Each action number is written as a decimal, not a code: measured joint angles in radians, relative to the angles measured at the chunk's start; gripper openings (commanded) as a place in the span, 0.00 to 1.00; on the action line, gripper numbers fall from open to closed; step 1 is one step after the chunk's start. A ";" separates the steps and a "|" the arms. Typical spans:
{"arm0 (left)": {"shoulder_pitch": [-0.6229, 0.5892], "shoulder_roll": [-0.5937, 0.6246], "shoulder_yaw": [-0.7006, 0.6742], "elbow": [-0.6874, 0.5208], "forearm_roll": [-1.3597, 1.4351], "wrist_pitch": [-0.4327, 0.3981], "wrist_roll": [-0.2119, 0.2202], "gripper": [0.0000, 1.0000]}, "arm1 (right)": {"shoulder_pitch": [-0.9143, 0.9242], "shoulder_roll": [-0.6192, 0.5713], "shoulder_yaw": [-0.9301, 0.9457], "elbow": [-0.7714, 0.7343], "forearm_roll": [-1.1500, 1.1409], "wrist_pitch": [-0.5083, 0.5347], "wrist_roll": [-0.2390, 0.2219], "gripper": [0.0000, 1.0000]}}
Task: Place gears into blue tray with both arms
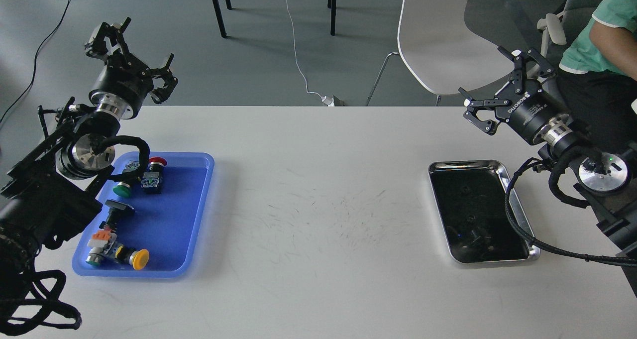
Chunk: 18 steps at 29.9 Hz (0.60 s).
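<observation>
The blue tray (pixel 179 214) lies on the white table at the left and holds several push-button switches with red, green and yellow caps. Only faint reflections show on the dark inside of a shiny steel tray (pixel 468 164) at the right. My left gripper (pixel 135 55) is raised above the table's far left corner, behind the blue tray, open and empty. Above the far right edge, behind the steel tray, my right gripper (pixel 497 82) hangs open and empty.
A black cable (pixel 517 224) from my right arm drapes over the steel tray's right rim. A white chair (pixel 438 35) and a seated person in a green shirt (pixel 604 35) are behind the table at the right. The table's middle (pixel 323 204) is scuffed.
</observation>
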<state>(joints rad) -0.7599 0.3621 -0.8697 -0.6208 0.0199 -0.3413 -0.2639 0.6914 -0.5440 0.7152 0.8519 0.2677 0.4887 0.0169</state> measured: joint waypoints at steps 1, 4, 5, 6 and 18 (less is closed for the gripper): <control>0.000 0.000 0.000 0.000 0.000 0.000 0.000 0.98 | 0.000 -0.002 0.000 0.003 0.000 0.000 0.000 0.99; -0.004 0.000 0.000 -0.002 0.000 0.000 0.000 0.98 | -0.004 -0.006 0.003 0.006 0.000 0.000 0.000 0.99; -0.004 0.000 0.000 -0.002 0.000 0.000 0.000 0.98 | -0.005 -0.006 0.003 0.007 0.000 0.000 0.000 0.99; -0.005 0.000 0.000 -0.002 0.000 0.000 0.000 0.98 | -0.005 -0.006 0.003 0.007 0.000 0.000 0.000 0.99; -0.004 -0.004 0.000 -0.002 0.002 0.008 0.002 0.98 | -0.003 -0.009 0.001 0.005 -0.030 0.000 0.001 0.99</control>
<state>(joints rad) -0.7640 0.3576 -0.8697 -0.6229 0.0214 -0.3336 -0.2623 0.6883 -0.5525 0.7161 0.8568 0.2378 0.4887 0.0180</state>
